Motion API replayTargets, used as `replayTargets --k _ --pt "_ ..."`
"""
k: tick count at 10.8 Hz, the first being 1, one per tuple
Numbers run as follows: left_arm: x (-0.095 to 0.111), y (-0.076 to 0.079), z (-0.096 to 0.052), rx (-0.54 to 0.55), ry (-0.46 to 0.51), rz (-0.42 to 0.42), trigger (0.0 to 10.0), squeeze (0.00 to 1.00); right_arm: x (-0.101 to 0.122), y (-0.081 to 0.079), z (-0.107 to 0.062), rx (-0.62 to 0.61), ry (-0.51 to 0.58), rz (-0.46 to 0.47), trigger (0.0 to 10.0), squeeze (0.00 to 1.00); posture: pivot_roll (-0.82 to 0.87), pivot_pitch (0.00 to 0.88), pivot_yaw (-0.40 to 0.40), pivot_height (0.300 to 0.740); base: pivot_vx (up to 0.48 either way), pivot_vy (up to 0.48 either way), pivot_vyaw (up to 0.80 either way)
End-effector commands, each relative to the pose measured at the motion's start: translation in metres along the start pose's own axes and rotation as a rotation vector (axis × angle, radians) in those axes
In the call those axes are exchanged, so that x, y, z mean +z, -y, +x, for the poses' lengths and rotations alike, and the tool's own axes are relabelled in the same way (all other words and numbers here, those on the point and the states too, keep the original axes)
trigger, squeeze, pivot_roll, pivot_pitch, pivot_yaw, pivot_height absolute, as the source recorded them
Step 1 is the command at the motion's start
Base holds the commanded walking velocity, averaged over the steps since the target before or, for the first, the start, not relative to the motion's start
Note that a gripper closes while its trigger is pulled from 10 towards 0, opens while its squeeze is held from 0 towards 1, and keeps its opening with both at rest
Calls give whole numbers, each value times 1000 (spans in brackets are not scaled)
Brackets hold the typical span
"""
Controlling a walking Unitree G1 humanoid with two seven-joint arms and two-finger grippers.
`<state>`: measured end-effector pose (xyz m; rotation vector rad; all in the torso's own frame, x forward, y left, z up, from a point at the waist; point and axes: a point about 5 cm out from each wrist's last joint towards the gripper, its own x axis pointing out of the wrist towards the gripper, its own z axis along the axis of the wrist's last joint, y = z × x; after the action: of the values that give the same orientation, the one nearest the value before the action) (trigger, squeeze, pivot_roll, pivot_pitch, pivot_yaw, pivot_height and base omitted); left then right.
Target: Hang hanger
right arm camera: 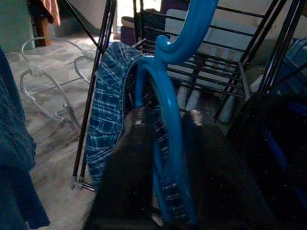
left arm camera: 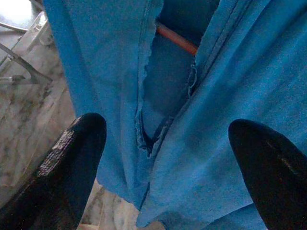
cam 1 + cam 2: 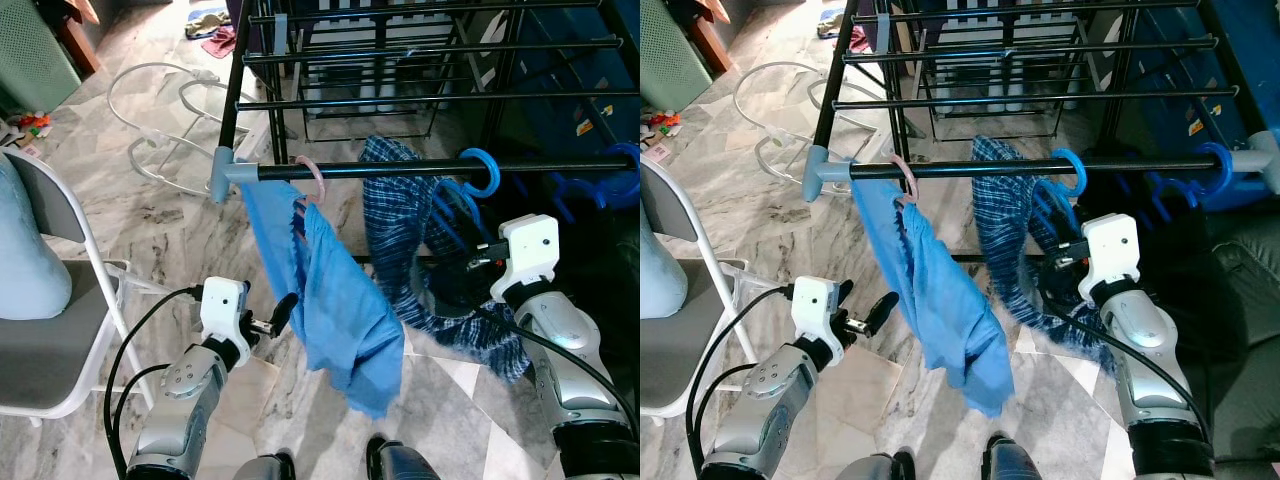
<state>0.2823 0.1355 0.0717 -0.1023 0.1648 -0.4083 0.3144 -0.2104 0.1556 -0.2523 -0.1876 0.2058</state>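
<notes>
A bright blue plastic hanger (image 1: 165, 120) carrying a blue-and-white checked shirt (image 3: 400, 235) has its hook (image 3: 480, 170) over the black horizontal rail (image 3: 400, 170) of a metal drying rack (image 3: 420, 60), right of centre in the left eye view. The right gripper (image 1: 165, 139) is pressed together on the hanger's blue frame just under the hook, judging by the right wrist view, a hold that would keep the loaded hanger steady while the hook seats on the rail. Left of it, a plain blue cloth garment (image 3: 330, 290) hangs from a pale pink hanger hook (image 3: 312, 178) on the same rail, near the grey plastic corner joint (image 3: 225, 175). The left gripper (image 2: 165, 158), at lower left of the frame, is spread wide with its black fingertips (image 2: 76, 148) short of that blue cloth, holding nothing, seemingly kept clear or ready to steady it. A white-framed grey chair (image 3: 50, 350) stands at far left on the marble floor (image 3: 170, 220). The hang looks nearly complete; release appears to remain.
</notes>
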Motion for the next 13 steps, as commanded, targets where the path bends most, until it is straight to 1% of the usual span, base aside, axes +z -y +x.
replayTargets --k 1,5,8,10,11,12,13 --pt "-4 -4 -3 5 -24 19 10000 0 0 -2 -2 -3 -1 4 0 0 -77 203 118 740 0 0 0" --pt "-5 -4 -2 7 -27 21 10000 0 2 -1 -3 -36 9 -42 0 0 -73 198 116 740 0 0 0" --pt "-6 -3 -2 7 -30 18 10000 0 3 -3 -3 -39 15 -57 0 0 -76 197 115 740 0 0 0" --pt "-6 -3 -2 8 -29 19 10000 0 2 -8 -5 -57 11 -112 0 0 -76 197 117 740 0 0 0" --pt "-6 -3 -2 8 -28 20 10000 0 11 -13 -9 -92 69 -175 0 0 -77 198 117 740 0 0 0" --pt "-7 -4 -2 6 -31 21 10000 0 19 -16 -12 -114 117 -209 0 0 -80 199 118 740 0 0 0" --pt "-8 -3 -2 4 -33 21 10000 0 21 -19 -15 -120 125 -201 0 0 -83 201 119 740 0 0 0"
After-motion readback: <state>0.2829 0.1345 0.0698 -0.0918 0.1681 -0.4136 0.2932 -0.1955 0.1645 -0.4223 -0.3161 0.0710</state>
